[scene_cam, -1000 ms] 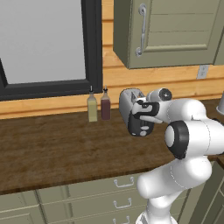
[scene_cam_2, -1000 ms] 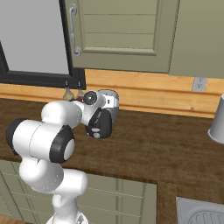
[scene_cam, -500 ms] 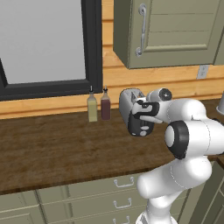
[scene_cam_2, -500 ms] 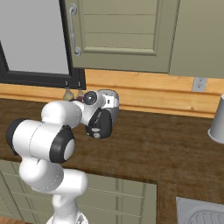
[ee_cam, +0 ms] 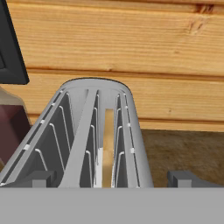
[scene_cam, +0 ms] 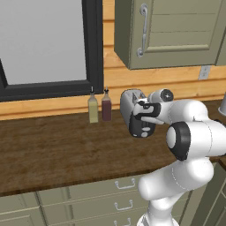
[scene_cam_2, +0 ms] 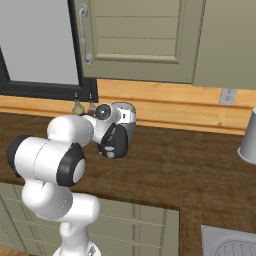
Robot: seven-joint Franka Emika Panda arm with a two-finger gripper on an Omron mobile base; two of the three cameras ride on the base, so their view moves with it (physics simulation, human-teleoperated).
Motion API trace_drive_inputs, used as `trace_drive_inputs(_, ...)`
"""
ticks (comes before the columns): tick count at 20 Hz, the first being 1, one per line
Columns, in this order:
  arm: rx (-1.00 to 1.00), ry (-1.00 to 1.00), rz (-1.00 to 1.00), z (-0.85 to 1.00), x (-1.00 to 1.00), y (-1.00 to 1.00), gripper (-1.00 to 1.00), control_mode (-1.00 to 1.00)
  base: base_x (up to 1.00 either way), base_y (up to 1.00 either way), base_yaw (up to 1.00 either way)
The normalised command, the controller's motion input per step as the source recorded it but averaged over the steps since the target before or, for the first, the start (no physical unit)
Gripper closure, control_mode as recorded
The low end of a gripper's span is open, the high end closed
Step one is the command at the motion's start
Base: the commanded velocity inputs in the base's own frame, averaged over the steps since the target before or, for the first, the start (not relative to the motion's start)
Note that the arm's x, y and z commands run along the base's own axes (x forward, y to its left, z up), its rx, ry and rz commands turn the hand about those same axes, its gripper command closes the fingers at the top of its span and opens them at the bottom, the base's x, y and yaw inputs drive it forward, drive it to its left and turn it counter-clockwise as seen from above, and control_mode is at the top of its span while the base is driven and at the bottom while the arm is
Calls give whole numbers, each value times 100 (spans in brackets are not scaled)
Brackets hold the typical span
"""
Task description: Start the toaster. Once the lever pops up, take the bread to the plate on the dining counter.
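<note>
The bread (ee_cam: pixel 107 144) sits edge-up in the right-hand slot of the toaster (ee_cam: pixel 92 135), thin tan slice sunk between the wire guides; I'd judge it light, stiff and crumbly, so pinch it gently across its flat faces at the top edge. The gripper (ee_cam: pixel 111 178) hangs just above the toaster's top, jaws spread wide and holding nothing. Two bottles (scene_cam: pixel 99 106) stand just left of the toaster against the wood wall.

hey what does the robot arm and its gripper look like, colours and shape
The arm is glossy white with rounded, bulbous links and round dark joint caps. Its hand is white with dark panels. The gripper has two small, blocky dark grey fingertips. No cables are visible.
</note>
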Motion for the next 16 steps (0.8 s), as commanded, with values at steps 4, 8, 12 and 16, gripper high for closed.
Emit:
trace_drive_inputs(4,0,0,0,0,0,0,-100,-100,0,0,0)
trace_drive_inputs(8,0,0,0,0,0,0,-100,-100,0,0,0)
trace_drive_inputs(12,0,0,0,0,0,0,-100,-100,0,0,0)
trace_drive_inputs(16,0,0,0,0,0,0,-100,-100,0,0,0)
